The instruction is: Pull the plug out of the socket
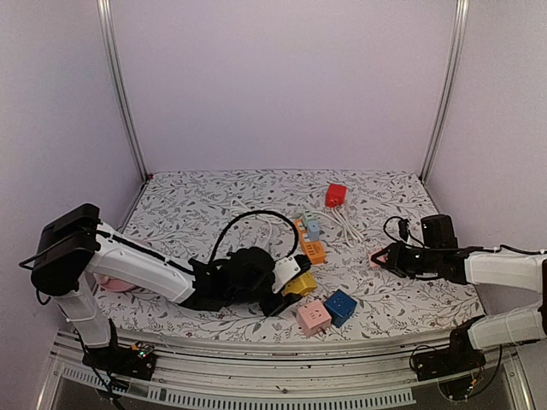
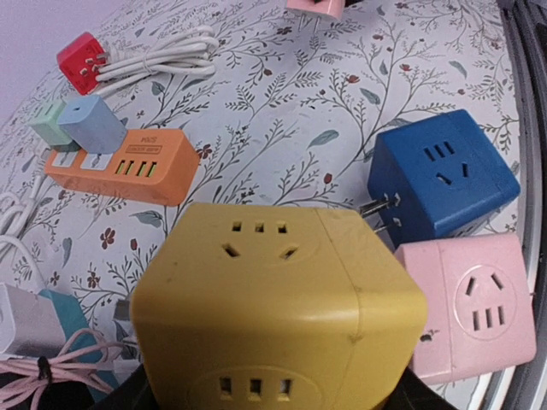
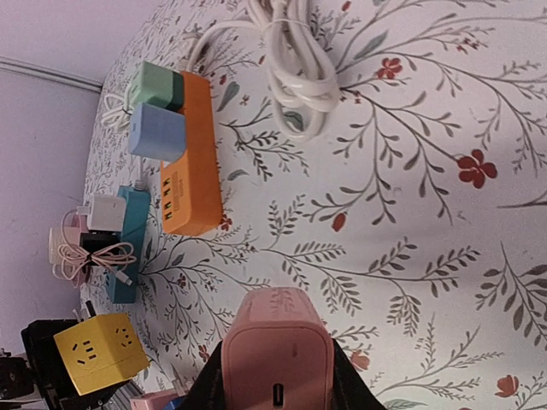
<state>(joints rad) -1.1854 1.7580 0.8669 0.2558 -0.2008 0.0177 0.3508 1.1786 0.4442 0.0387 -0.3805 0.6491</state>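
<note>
My left gripper is shut on a yellow cube socket, which fills the left wrist view and hides the fingers. My right gripper is shut on a pink charger plug, held at the table's right side, well apart from the yellow cube. In the right wrist view the plug sits between the dark fingers, just above the flowered cloth. No plug shows in the yellow cube's visible faces.
An orange power strip carries a green plug and a blue plug. A blue cube and a pink cube lie at the front. A red plug with white cable, a teal strip and a pink cable also lie there.
</note>
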